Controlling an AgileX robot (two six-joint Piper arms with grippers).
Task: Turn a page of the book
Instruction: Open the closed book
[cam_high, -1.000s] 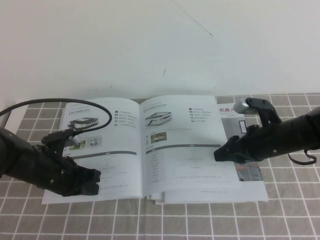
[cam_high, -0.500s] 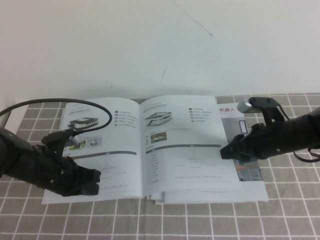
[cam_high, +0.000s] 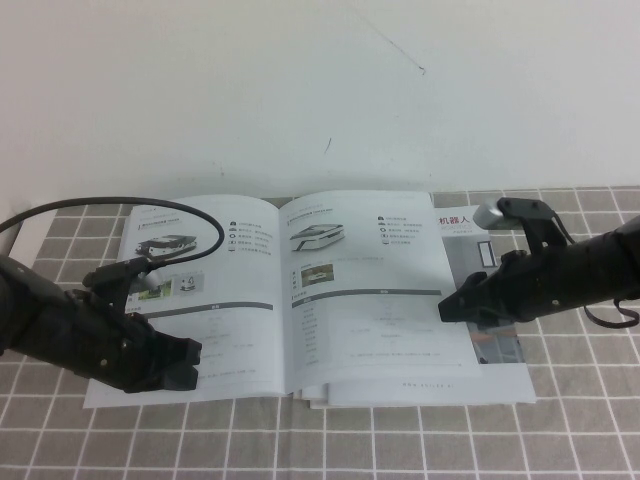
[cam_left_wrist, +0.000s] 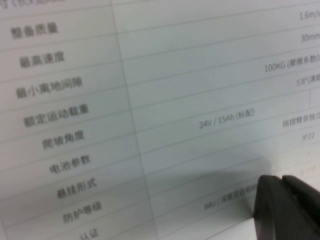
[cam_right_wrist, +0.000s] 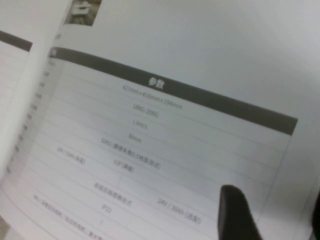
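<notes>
The book (cam_high: 245, 335) lies open and flat on the checked cloth. The page (cam_high: 370, 290) is the right-hand leaf, with a white-and-black vehicle photo and a grey-bar table; it lies flat. It fills the right wrist view (cam_right_wrist: 165, 100). My right gripper (cam_high: 447, 308) is at the page's outer edge, low over it, and its fingers stand apart with paper showing between them (cam_right_wrist: 275, 215). My left gripper (cam_high: 186, 366) is shut and rests on the lower part of the left-hand leaf, its fingertips (cam_left_wrist: 280, 200) pressed together on the paper.
Other leaves with red lettering and dark pictures (cam_high: 458, 222) stick out under the page at the right. A black cable (cam_high: 150, 203) arcs over the book's far left corner. Grey checked cloth (cam_high: 400, 440) covers the table; a white wall stands behind.
My right gripper has shifted slightly right along the page's outer edge. The page and book lie as before. My left arm has not moved.
</notes>
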